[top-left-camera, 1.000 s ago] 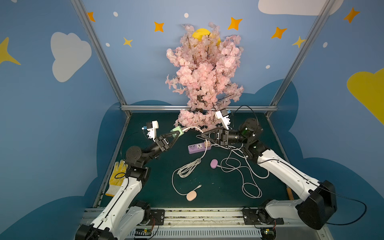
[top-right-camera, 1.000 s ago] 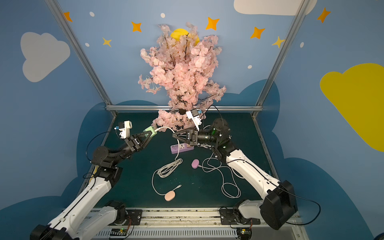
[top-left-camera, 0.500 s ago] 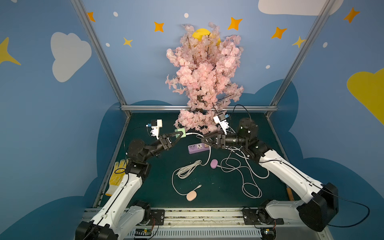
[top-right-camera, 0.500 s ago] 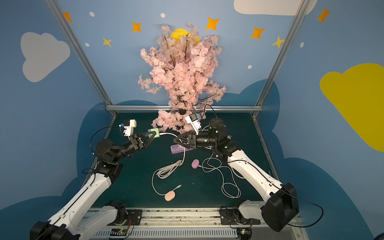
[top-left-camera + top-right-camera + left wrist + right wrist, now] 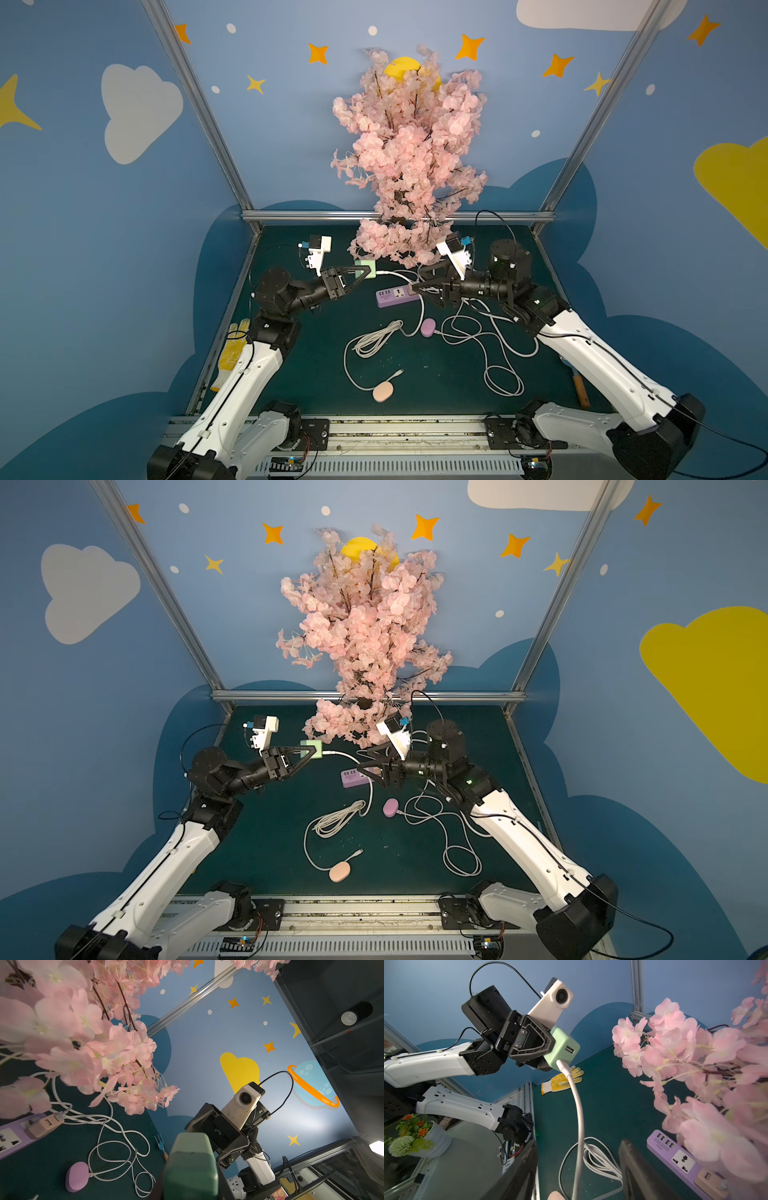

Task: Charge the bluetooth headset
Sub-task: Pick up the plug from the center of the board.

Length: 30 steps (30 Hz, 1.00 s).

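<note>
Headset case (image 5: pixel 382 391), the peachy one, lies near the front of the table (image 5: pixel 291 365) in both top views, with the left gripper (image 5: pixel 362 272) clamped on the green charger (image 5: pixel 370 265) further back. Left wrist view shows that charger up close. In the right wrist view the right gripper (image 5: pixel 577 1169) is spread wide and holding nothing, and the white cable (image 5: pixel 578 1105) shows between its jaws.

In the left wrist view the green charger (image 5: pixel 190 1167) looms close, blurred and cut off by the picture's edge, and hides the left pincer (image 5: pixel 368 271) that the top views show. The pink blossoms (image 5: pixel 409 166) cover the middle of the back edge of the desk (image 5: pixel 291 374) and, blurred in the right wrist view, one end of the purple power strip (image 5: pixel 675 1156). There the right pincer (image 5: pixel 578 1145) and a pink case (image 5: pixel 555 1195) are cut off.
</note>
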{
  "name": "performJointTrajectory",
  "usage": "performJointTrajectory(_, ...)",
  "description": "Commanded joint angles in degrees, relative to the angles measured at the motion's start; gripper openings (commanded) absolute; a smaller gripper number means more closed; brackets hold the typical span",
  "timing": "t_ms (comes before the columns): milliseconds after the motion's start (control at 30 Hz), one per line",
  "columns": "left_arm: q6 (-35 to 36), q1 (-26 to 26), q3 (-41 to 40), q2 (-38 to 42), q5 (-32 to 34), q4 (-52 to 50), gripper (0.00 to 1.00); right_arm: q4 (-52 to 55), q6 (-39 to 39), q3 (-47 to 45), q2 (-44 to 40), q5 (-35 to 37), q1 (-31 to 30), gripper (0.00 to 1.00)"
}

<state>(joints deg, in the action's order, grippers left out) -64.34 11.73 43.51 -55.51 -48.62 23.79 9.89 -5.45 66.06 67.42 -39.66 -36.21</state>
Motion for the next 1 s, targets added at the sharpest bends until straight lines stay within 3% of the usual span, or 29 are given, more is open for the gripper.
performJointTrajectory(0,1.8,-0.2,1.5,0.0,-2.3,-1.0,0.03,1.0,6.5,2.7,0.3,-2.6,-0.2,0.64)
performJointTrajectory(200,0.9,-0.2,1.4,0.4,-3.8,-0.7,0.03,-0.5,10.6,5.6,2.2,-6.8,-1.3,0.64)
performJointTrajectory(467,-2.2,-0.2,0.7,-0.3,-5.6,2.0,0.03,1.1,26.2,7.8,5.5,6.1,-10.7,0.62)
performJointTrajectory(967,-3.8,-0.2,-1.1,2.3,-6.3,2.4,0.03,-8.3,27.8,11.6,13.1,8.6,-12.1,0.6)
